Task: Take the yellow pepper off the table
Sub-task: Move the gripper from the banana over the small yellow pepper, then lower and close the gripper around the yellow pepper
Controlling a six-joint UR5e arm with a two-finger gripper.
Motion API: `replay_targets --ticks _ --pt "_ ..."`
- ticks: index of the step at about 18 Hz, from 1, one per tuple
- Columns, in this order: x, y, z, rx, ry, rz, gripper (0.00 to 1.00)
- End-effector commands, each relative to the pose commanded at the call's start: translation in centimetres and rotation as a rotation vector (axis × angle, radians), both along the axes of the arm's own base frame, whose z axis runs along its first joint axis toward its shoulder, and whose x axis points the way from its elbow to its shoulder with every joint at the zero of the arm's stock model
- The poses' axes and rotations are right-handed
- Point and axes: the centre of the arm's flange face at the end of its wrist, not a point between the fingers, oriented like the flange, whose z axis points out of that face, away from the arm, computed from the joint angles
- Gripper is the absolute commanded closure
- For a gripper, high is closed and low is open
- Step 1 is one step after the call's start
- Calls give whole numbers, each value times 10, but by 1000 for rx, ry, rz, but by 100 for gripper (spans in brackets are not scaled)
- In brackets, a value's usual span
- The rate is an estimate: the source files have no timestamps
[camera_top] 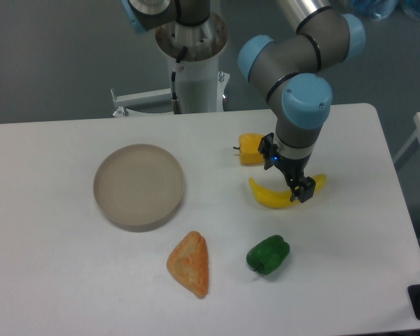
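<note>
From the fixed camera, the yellow pepper (251,148) lay on the white desk (56,280) toward the far side, its short dark stem pointing left; its right edge was partly hidden behind the arm's wrist. The hand (294,183) hung just to the right of the pepper and over a yellow banana (271,197), with the dark fingertips (305,190) overlapping the banana's right portion in the image — how high they were above it, and whether they touched it, could not be determined. The fingers stood apart from this angle, so the hand was open, and nothing was seen gripped. A round beige dish (138,186) sat well to the left. Nearer the camera lay an orange wedge-shaped toy (190,264) and, to its right, a dark green pepper (268,255) — both well apart from the hand.
</note>
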Motion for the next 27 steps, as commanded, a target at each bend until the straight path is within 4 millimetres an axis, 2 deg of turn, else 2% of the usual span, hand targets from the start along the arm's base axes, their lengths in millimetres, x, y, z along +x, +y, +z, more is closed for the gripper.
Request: replay_targets --ticks 7,14,21,22,27 --pt "3 -3 -1 -7 -6 -11 0" --pt "30 -33 3 -12 -15 -49 0" --pt "67 -80 -33 -77 -94 -280 0" --pt "70 -83 -33 -78 -95 -291 0" --pt "77 -94 -60 -75 -46 -407 0"
